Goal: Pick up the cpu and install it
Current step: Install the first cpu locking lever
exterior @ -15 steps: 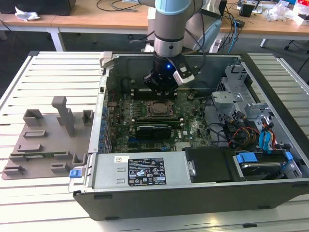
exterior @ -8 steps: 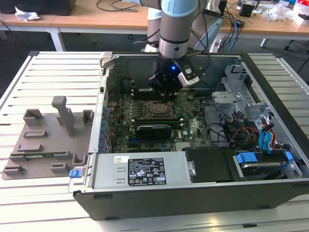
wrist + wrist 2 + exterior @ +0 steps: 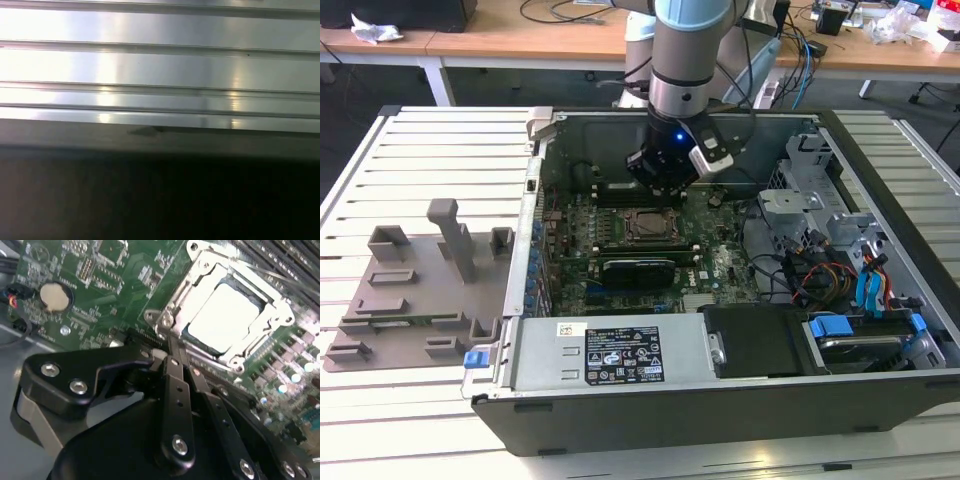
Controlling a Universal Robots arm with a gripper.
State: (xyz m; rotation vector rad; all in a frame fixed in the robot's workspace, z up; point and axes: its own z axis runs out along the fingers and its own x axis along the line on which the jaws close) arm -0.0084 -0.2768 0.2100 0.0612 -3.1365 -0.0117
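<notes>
The cpu (image 3: 225,315), a small square chip with a pale silver top, lies flat in its socket on the green motherboard (image 3: 105,280), with the metal socket frame (image 3: 172,300) around it. My gripper (image 3: 167,347) hangs just beside the socket's edge, its black fingers (image 3: 175,375) drawn together to a point with nothing between them. In the exterior view my gripper (image 3: 667,172) hovers inside the open computer case (image 3: 720,410), just above and behind the socket (image 3: 645,222).
A long black card (image 3: 640,268) sits in front of the socket. The power supply (image 3: 610,350) with its label lies along the case front. Drive bays and blue cables (image 3: 865,290) fill the exterior view's right. A grey fixture (image 3: 420,290) rests on the slatted table at the left.
</notes>
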